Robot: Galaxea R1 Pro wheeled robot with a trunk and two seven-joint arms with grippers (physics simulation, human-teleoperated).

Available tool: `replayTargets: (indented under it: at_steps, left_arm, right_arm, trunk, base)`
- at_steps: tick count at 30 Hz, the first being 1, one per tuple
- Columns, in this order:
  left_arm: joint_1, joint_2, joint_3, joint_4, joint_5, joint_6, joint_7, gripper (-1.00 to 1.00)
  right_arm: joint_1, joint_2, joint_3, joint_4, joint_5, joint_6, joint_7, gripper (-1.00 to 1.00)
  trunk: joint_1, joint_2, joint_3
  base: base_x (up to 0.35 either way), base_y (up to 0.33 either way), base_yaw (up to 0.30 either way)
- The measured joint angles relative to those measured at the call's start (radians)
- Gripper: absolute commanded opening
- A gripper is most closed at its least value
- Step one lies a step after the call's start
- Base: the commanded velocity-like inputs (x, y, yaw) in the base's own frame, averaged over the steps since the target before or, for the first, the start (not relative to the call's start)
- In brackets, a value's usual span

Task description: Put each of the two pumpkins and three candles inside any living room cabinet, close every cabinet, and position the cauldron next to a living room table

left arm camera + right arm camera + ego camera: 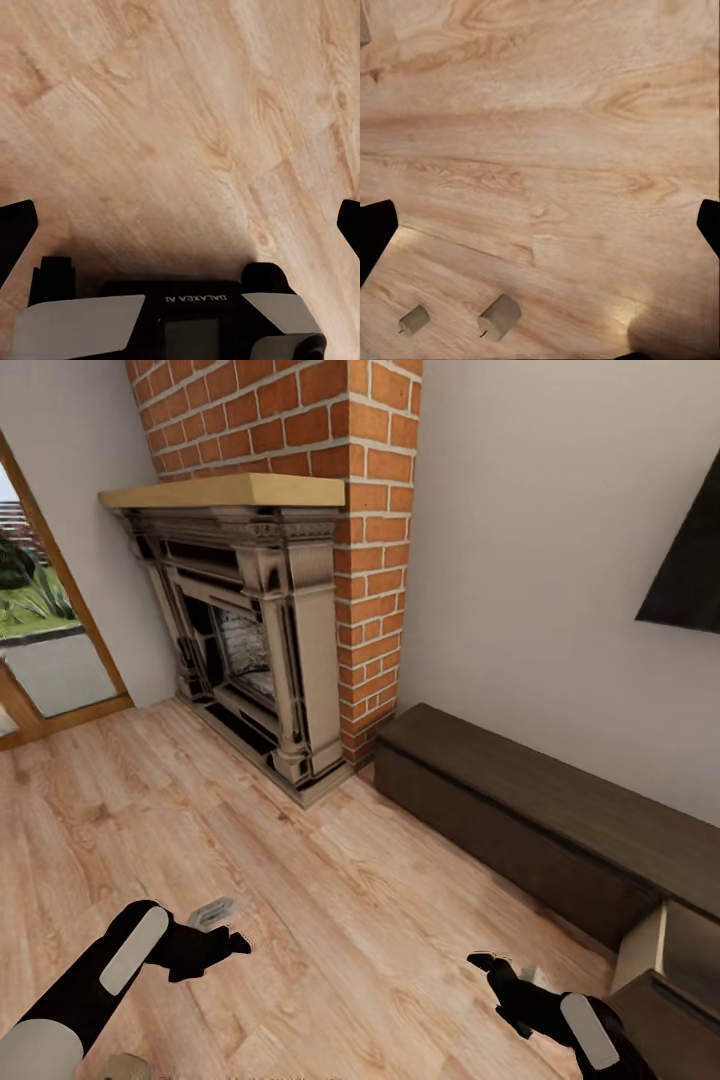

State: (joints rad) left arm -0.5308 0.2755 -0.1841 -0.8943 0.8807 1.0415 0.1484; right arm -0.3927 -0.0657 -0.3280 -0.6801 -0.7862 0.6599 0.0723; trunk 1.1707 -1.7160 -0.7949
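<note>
Brick fireplace (262, 620) stands far left of centre; the long dark cabinet (520, 810) runs along the right wall toward the near right. One pale compartment (668, 950) at its near end appears to stand open; nothing can be seen inside it from here. The remaining fronts look shut.

Risk: with the compartment open at the near right, the right arm could strike its edge while turning. An open front left so fails the closing requirement.

Two candles (499, 316) stand upright on the plank floor (330, 920), close together, in the right wrist view. They may slide or tip if nudged by a fingertip during a grasp.

Left tool (222, 945): fingers spread wide, holding nothing. Right tool (492, 966): likewise wide open and empty, low over the floor.
</note>
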Motion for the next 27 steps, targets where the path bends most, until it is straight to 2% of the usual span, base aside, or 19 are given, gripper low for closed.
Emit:
replayTargets:
  at_steps: [3,4,5,6,7,8,10,12,16,22,25,26,27]
  left_arm:
    - [0.0,0.0,0.0,0.0,0.0,0.0,0.0,1.0]
    - [0.0,0.001,0.0,0.0,0.0,0.0,0.0,1.0]
    - [0.0,0.001,0.0,0.0,0.0,0.0,0.0,1.0]
    - [0.0,0.001,0.0,0.0,0.0,0.0,0.0,1.0]
    - [0.0,0.001,0.0,0.0,0.0,0.0,0.0,1.0]
    - [0.0,0.001,0.0,0.0,0.0,0.0,0.0,1.0]
    - [0.0,0.001,0.0,0.0,-0.001,0.0,0.0,1.0]
    - [0.0,0.001,0.0,0.0,-0.001,0.0,0.0,1.0]
    - [0.0,0.001,0.0,0.0,-0.001,0.0,0.0,1.0]
    - [0.0,0.001,0.001,0.0,-0.001,-0.001,0.011,1.0]
    - [0.0,0.001,0.001,0.0,0.0,-0.001,0.025,1.0]
    - [0.0,0.0,0.001,0.0,0.0,0.0,0.029,1.0]
    - [0.0,0.0,0.002,0.0,0.0,-0.001,0.03,1.0]
  right_arm:
    - [0.001,0.05,0.016,-0.027,0.033,0.0,-0.172,1.0]
    - [0.001,0.063,0.031,-0.039,0.038,0.001,-0.235,1.0]
    - [0.001,0.068,0.041,-0.047,0.039,0.0,-0.267,1.0]
    - [0.001,0.077,0.062,-0.066,0.041,0.0,-0.33,1.0]
    - [0.001,0.089,0.105,-0.101,0.042,-0.001,-0.426,1.0]
    - [0.001,0.093,0.12,-0.113,0.043,-0.001,-0.457,1.0]
    - [0.001,0.111,0.174,-0.158,0.041,-0.002,-0.585,1.0]
    - [0.001,0.118,0.195,-0.176,0.04,-0.002,-0.661,1.0]
    - [0.001,0.122,0.207,-0.185,0.033,0.001,-0.713,1.0]
    - [0.001,0.122,0.201,-0.182,0.019,0.008,-0.718,1.0]
    - [0.001,0.122,0.199,-0.179,-0.016,0.011,-0.71,1.0]
    - [0.001,0.121,0.2,-0.177,-0.052,0.012,-0.7,1.0]
    - [0.001,0.12,0.199,-0.177,-0.066,0.013,-0.695,1.0]
  trunk:
    - [0.0,0.0,-0.002]
    - [0.0,0.0,-0.002]
    - [0.0,0.0,-0.003]
    - [0.0,0.0,-0.003]
    - [0.0,0.0,-0.004]
    - [0.0,0.0,-0.004]
    - [0.0,0.0,-0.005]
    - [-0.004,0.007,-0.004]
    - [-0.019,0.035,0.007]
    - [-0.042,0.077,0.022]
    - [-0.054,0.098,0.031]
    - [-0.057,0.105,0.034]
    - [-0.061,0.112,0.037]
  base:
    - [0.0,0.0,0.293]
    - [0.0,0.0,0.293]
    - [0.0,0.0,0.293]
    - [0.0,0.0,0.293]
    - [0.0,0.0,0.293]
    - [0.0,0.0,0.293]
    - [0.0,0.0,0.293]
    - [0.0,0.0,0.293]
    - [0.0,0.0,0.293]
    - [0.0,0.0,0.277]
    - [0.0,0.0,0.106]
    - [0.0,0.0,0.047]
    - [0.0,0.0,0.03]
